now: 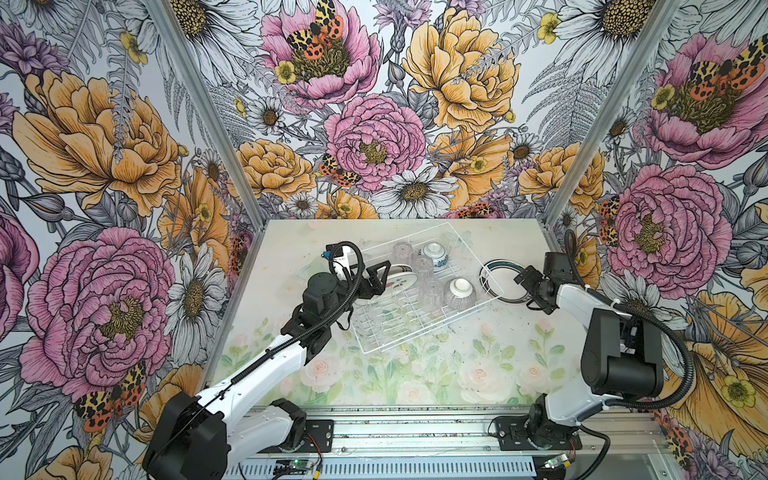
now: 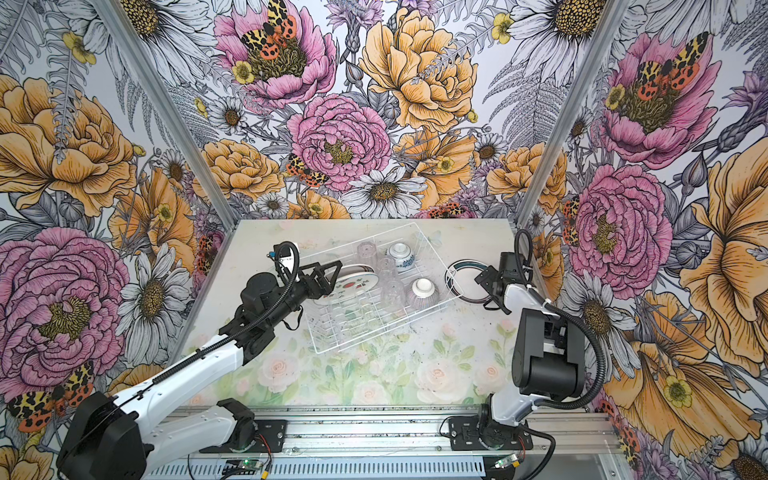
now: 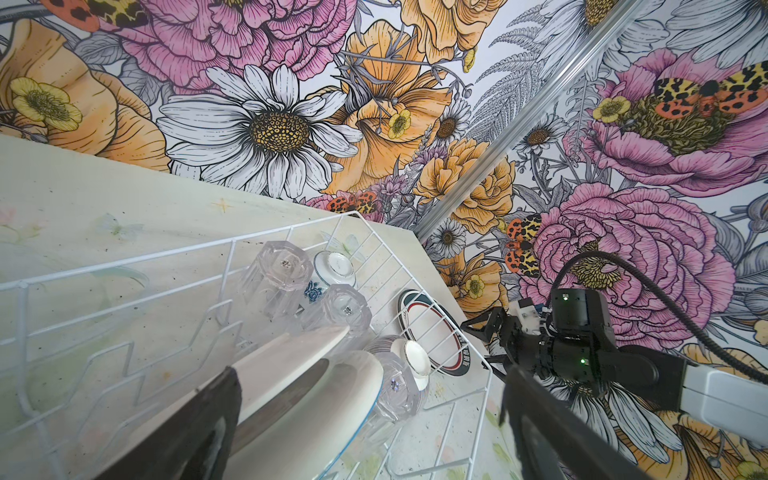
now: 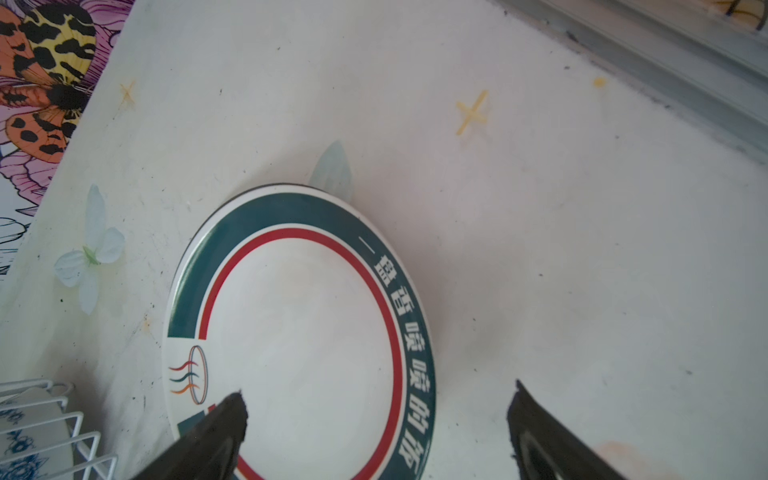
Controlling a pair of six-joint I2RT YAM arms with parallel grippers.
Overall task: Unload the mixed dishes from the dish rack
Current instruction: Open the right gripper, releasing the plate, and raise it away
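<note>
The white wire dish rack [image 1: 426,330] [image 3: 166,254] stands mid-table, turned at an angle. A watermelon-print plate [image 1: 402,279] [image 2: 353,286] stands upright in its slots. My left gripper [image 1: 384,277] [image 3: 370,415] is open, and the plate's rim [image 3: 311,395] lies between its jaws. Three clear tumblers [image 1: 423,266], a blue-and-white bowl [image 1: 434,254] and a ribbed bowl [image 1: 459,293] sit upside down in the rack. The teal-and-red-rimmed plate [image 1: 492,282] [image 4: 299,332] lies flat on the table right of the rack. My right gripper [image 1: 524,291] [image 4: 376,415] hangs open over its right edge.
The rack's corner [image 4: 62,415] stands close beside the flat plate. The floral back wall and an aluminium corner post [image 3: 519,137] rise just behind the rack. A metal rail [image 1: 415,432] with both arm bases runs along the table's front.
</note>
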